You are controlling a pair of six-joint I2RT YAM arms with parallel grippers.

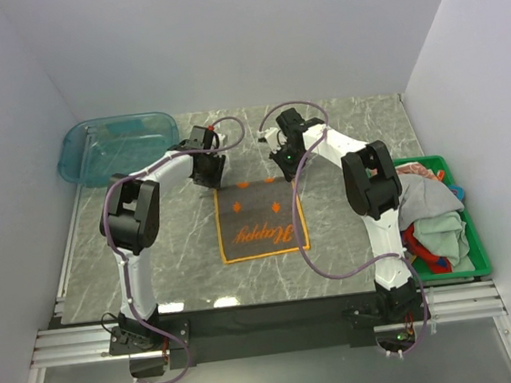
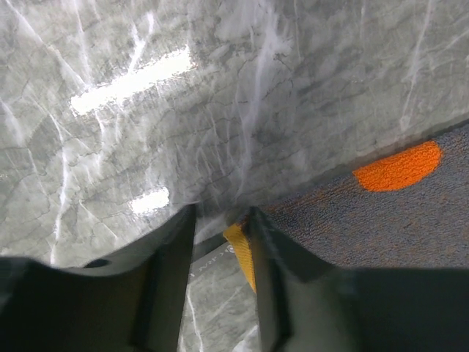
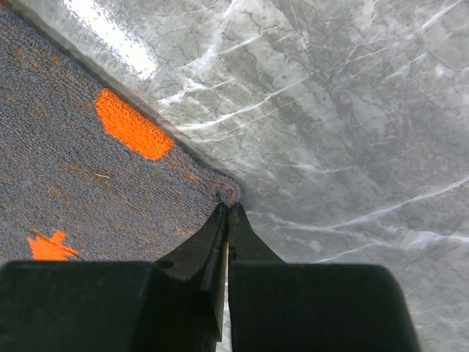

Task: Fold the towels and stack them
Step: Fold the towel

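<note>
Bright overhead light throws white glare on the marble table (image 2: 330,73), and the jaws blur.

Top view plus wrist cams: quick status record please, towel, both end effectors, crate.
On table: grey-and-orange towel, flat, unfolded, mid-table
Left end effector: open, straddling its far-left corner
Right end effector: shut, tips at far-right corner; grip unclear
Green crate: right side, other towels heaped inside
Teal tub: far left
</note>
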